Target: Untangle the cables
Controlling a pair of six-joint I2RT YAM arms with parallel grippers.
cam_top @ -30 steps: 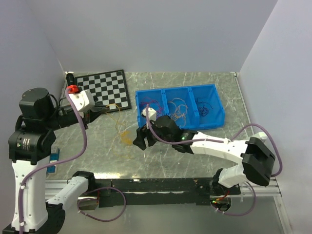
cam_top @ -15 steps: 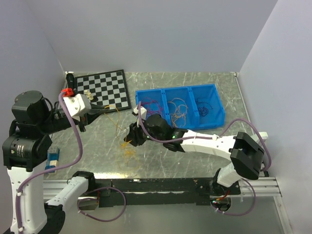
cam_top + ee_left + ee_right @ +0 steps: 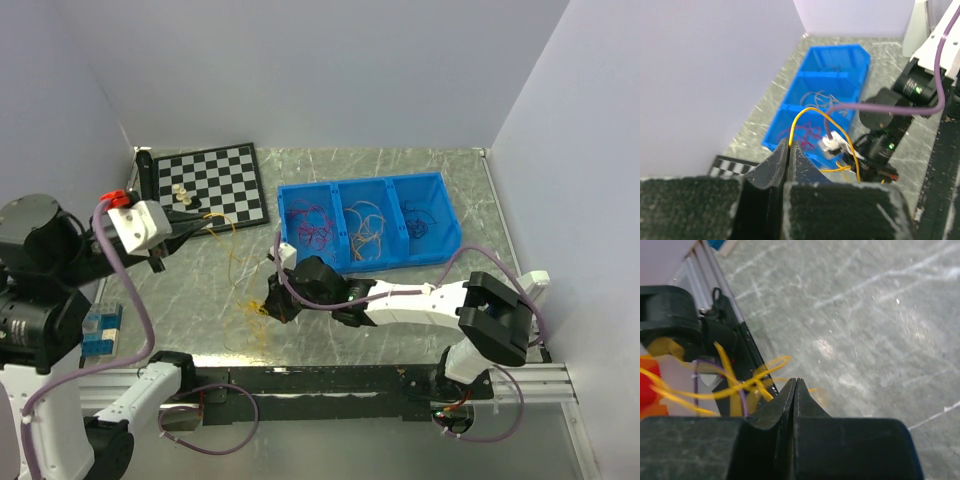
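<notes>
Blue three-compartment bin mid-table, checkerboard at far left, grey marbled table

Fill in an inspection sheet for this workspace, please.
Surface: grey streaked table.
Job's things: yellow cable running from the left jaws to a yellow tangle by the right jaws; other cables in a three-part blue bin.
Clutter: checkerboard with a few pale pieces; blue block at left edge.
Jaws: left jaws shut on the yellow cable; right jaws shut at the tangle, hold unclear.
Cables: lilac hoses hang in loose loops.
Surroundings: plain white walls.
</notes>
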